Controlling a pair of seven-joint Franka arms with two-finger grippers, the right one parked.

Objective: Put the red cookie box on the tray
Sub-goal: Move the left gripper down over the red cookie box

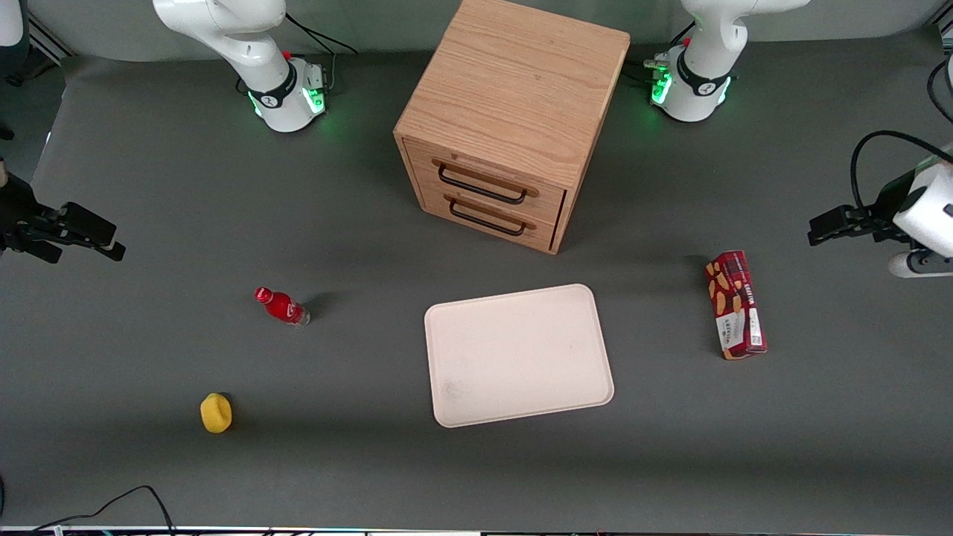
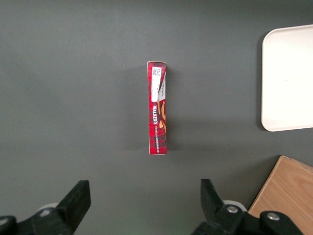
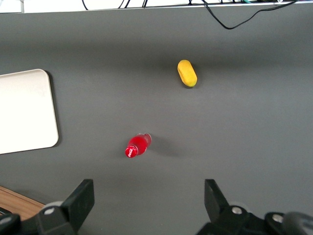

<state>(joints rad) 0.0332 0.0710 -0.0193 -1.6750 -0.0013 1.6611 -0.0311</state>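
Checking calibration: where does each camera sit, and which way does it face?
Front: high up, facing the arms, looking down on the table; shows cabinet, tray, both arms.
Left wrist: looks straight down on the cookie box; open gripper above it, not touching.
Right wrist: looks down on bottle and yellow object; own fingers show.
All share the tray.

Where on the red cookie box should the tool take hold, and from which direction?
Probably at mid-length, coming straight down. The red cookie box stands on a long narrow edge on the table, apart from the tray, so its two broad faces are free for the fingers. The tool hangs open above the table with the box ahead of it, jaws already spread across the box's thin width.
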